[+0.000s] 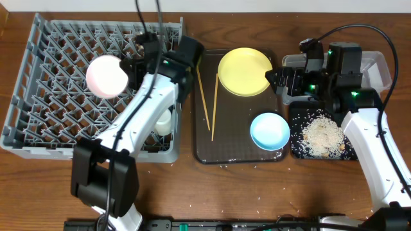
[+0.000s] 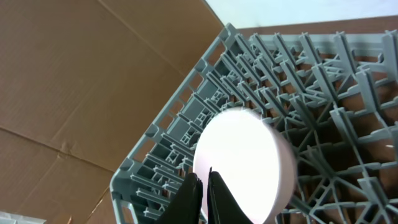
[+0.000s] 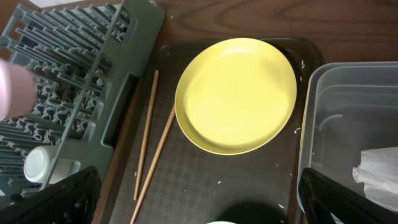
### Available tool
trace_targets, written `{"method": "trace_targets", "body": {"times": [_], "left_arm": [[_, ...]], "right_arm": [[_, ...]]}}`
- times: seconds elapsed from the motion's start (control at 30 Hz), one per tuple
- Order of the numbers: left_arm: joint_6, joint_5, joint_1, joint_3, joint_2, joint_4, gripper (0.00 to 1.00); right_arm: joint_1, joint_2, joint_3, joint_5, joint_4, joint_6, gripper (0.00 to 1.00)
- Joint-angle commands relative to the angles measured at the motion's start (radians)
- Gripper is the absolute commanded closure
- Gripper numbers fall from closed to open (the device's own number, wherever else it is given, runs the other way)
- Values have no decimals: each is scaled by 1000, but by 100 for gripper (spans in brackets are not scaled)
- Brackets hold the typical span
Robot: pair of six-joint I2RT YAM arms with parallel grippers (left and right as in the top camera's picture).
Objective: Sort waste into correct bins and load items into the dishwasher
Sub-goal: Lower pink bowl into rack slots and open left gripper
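My left gripper (image 1: 133, 69) is shut and empty above the white bowl (image 1: 106, 76), which rests in the grey dish rack (image 1: 38, 96); the left wrist view shows the fingers (image 2: 204, 186) in front of the bowl (image 2: 245, 165). A small white cup (image 1: 164, 122) sits in the rack. The yellow plate (image 1: 244, 70), chopsticks (image 1: 205, 102) and light blue bowl (image 1: 270, 130) lie on the brown tray (image 1: 234, 151). My right gripper (image 1: 281, 80) is open and empty above the tray (image 3: 199, 199), near the plate (image 3: 236, 93). The wrapper is out of view.
The black tray (image 1: 297, 149) holds rice crumbs (image 1: 323, 135). The clear tub (image 1: 379, 67) stands behind it, with white napkin (image 3: 380, 168) inside. Loose crumbs dot the brown tray and the table's front. The cup also shows in the right wrist view (image 3: 40, 163).
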Motion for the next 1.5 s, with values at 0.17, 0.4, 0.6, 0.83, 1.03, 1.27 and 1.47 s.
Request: {"method": "trace_targets", "body": {"times": [0.17,0.4,0.6,0.83,1.03,1.27,1.47], "left_arm": [[-76,82,10,3,-17,1,89],[127,973,238,42,-191,58,44],[385,1245,382,39,-144,53,47],[423,1239,425,39,-94,54,47],[437,1271,474,37,-88,57,53],[356,1210,491,36,-76,87,85],[283,1321,621,36,-82,95,61]], "right_arm": [[-3,-19,2,-1,-1,7,1],[-3,-19,2,-1,-1,7,1],[-3,-19,2,-1,-1,7,1],[-3,-19,2,-1,-1,7,1],[-3,-19,2,-1,-1,7,1],[-3,-19,2,-1,-1,7,1],[-3,-19,2,-1,-1,7,1]]}}
